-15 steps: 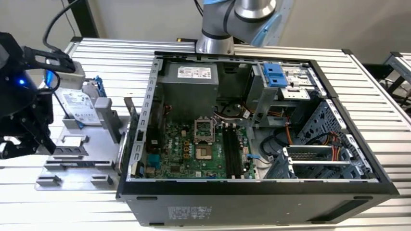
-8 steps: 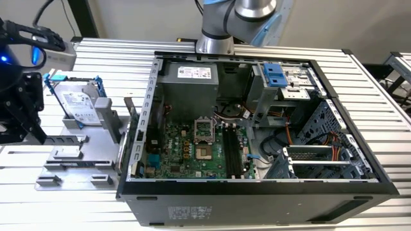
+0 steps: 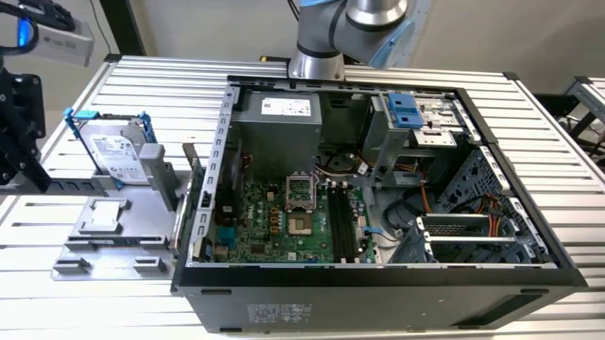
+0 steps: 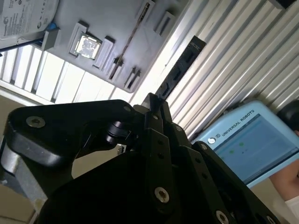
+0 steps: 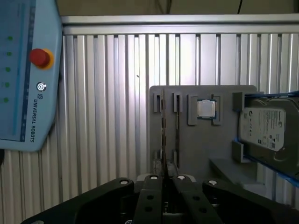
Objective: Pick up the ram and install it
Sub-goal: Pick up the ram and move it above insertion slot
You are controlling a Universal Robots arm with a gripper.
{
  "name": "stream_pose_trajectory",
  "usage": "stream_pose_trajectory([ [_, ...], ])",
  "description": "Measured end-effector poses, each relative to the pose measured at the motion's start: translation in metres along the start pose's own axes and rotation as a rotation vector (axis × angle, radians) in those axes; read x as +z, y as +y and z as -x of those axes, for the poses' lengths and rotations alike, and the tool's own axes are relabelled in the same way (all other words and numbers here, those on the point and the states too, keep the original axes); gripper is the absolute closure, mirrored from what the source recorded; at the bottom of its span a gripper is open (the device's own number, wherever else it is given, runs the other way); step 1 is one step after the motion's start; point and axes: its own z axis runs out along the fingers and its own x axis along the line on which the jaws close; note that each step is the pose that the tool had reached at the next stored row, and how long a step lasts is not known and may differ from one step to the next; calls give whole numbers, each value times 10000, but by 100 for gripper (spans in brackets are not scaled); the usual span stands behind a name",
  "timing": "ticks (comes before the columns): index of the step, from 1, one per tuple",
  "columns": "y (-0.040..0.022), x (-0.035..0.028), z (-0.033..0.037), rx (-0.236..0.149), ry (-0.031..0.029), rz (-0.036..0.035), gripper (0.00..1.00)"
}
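Observation:
The ram [image 4: 181, 69] is a long dark stick with small chips, and it juts out from my fingertips over the ribbed metal table. In the first wrist view the ram [image 5: 162, 135] is edge-on, a thin line rising from between the fingers. My gripper [image 5: 164, 178] is shut on its near end, as the second wrist view of the gripper [image 4: 153, 100] also shows. The arm's black wrist end [image 3: 19, 113] hangs at the exterior view's left, above and beside the grey holder [image 3: 142, 244]. The black memory slots [image 3: 341, 223] lie on the motherboard inside the open case.
The grey holder [image 5: 205, 149] carries a processor chip [image 5: 205, 109], a silver hard drive [image 5: 266, 126] in a blue bracket and another thin stick [image 4: 134, 36] on edge. A blue-grey control tablet [image 5: 23, 84] lies on the table. The computer case [image 3: 378, 283] stands open-sided at the exterior view's right.

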Motion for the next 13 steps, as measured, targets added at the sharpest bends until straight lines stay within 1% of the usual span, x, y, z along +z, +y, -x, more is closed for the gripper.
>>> stream_pose_trajectory([
  [4,6,-181,-2,0,-1,-1,100],
  [5,6,-209,-2,0,-1,-1,100],
  [10,6,-212,-2,-1,-2,-2,100],
  [13,-15,-215,-2,-2,1,3,100],
])
